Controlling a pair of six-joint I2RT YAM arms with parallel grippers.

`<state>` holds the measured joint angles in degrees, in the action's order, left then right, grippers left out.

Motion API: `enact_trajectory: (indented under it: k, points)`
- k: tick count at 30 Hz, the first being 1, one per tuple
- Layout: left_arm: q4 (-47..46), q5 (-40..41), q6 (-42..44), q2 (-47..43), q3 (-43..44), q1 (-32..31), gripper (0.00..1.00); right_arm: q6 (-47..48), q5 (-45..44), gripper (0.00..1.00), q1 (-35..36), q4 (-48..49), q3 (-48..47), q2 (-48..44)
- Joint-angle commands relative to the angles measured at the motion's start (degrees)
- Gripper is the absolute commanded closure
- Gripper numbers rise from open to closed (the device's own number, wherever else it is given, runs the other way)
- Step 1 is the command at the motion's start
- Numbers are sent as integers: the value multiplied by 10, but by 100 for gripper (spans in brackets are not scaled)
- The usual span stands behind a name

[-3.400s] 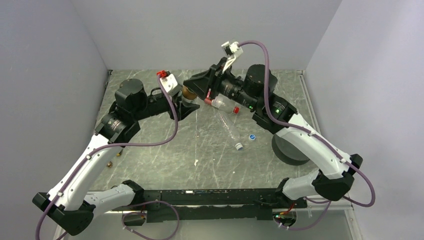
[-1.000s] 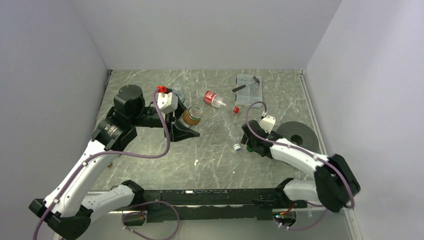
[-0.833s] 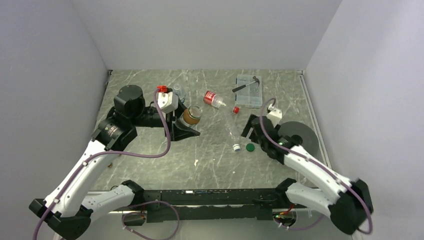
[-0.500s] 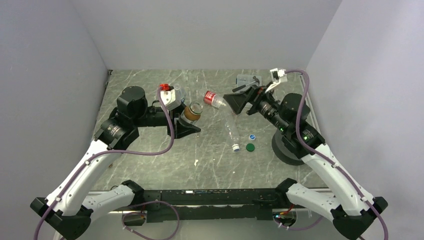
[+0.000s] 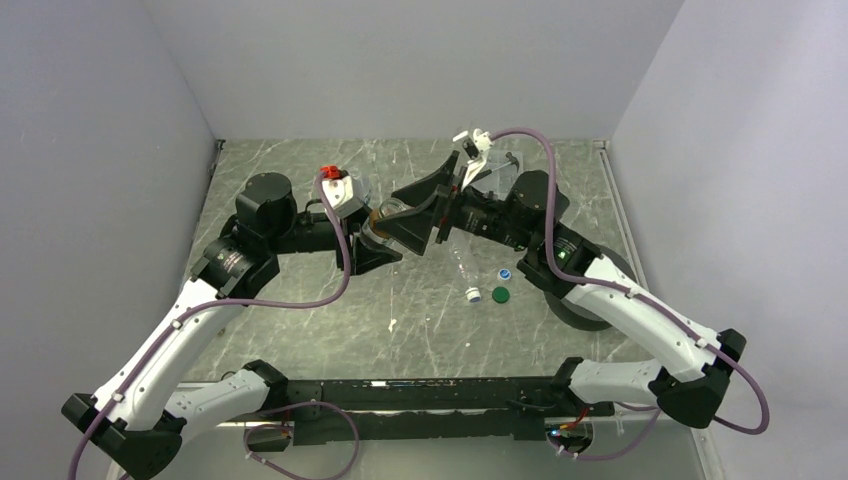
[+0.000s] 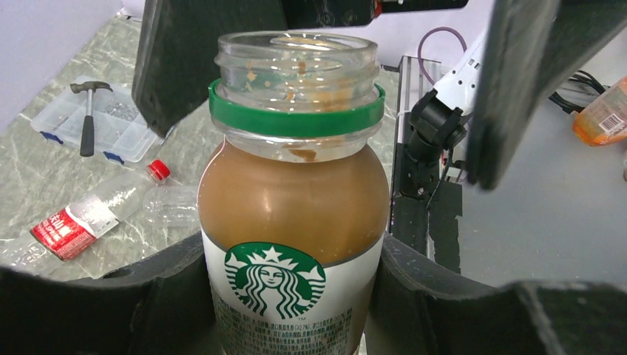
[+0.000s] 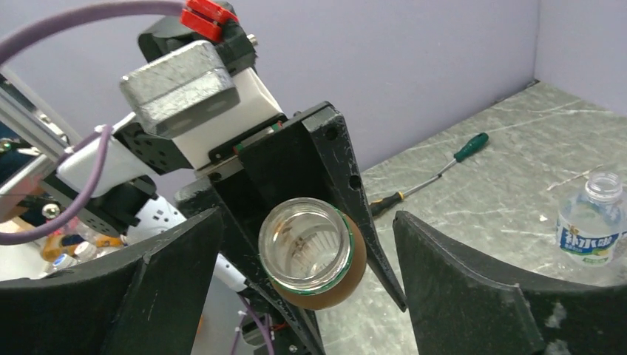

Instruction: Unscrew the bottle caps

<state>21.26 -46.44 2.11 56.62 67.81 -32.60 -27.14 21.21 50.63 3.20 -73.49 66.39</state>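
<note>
My left gripper (image 6: 292,303) is shut on the amber bottle (image 6: 292,200) with the green-white label, holding it above the table. Its mouth is bare, with only a green ring (image 6: 296,118) left on the neck. My right gripper (image 7: 307,222) is open, one finger on each side of that mouth (image 7: 304,244) without touching it. The dark green cap (image 5: 500,294) and a white-and-blue cap (image 5: 504,273) lie on the table beside the slim clear bottle (image 5: 458,258). The red-label bottle (image 6: 70,229) lies on its side with its red cap (image 6: 157,171) on. The blue-white-label bottle (image 7: 591,225) stands with an open mouth.
A clear plastic box with a hammer (image 6: 89,122) sits at the back of the table. A green-handled screwdriver (image 7: 429,177) lies near the left wall. A dark round disc (image 5: 578,308) is partly under my right arm. Grey walls close in three sides.
My right arm swung down to the table at the right, left the dark green cap there, then rose back to the amber bottle's mouth with open jaws. The left arm barely moved.
</note>
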Motion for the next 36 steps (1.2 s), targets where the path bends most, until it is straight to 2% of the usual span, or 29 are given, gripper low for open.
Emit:
enact_trajectory:
  k: [1,6,7,8,10,11,12,15,20,26,32,36]
  points:
    - [-21,12,-5,-2,10,0,100,14,-4,16,9,22,-28,10]
    - [-24,14,-12,-1,10,0,99,21,-26,44,17,-4,-42,30]
    - [-24,14,-13,0,10,0,92,21,-30,55,17,-7,-43,35]
    - [-24,17,-14,0,11,0,85,23,-35,61,18,-11,-45,37]
    - [-19,25,-17,0,12,0,47,29,-52,79,18,-21,-45,40]
    - [-13,30,-15,1,14,0,18,34,-64,83,18,-27,-44,40]
    - [-5,34,-12,1,17,0,3,41,-76,86,18,-29,-43,40]
    - [33,59,12,-1,28,0,1,70,-108,89,18,-56,-37,40]
    - [169,130,51,-2,60,2,1,139,-181,94,17,-95,-31,54]
    - [241,219,57,-19,76,37,1,190,-236,96,-1,-80,2,103]
    - [308,160,83,-4,75,136,1,204,-240,97,-19,24,19,192]
    - [300,144,86,-20,57,155,1,208,-233,96,-19,74,-7,265]
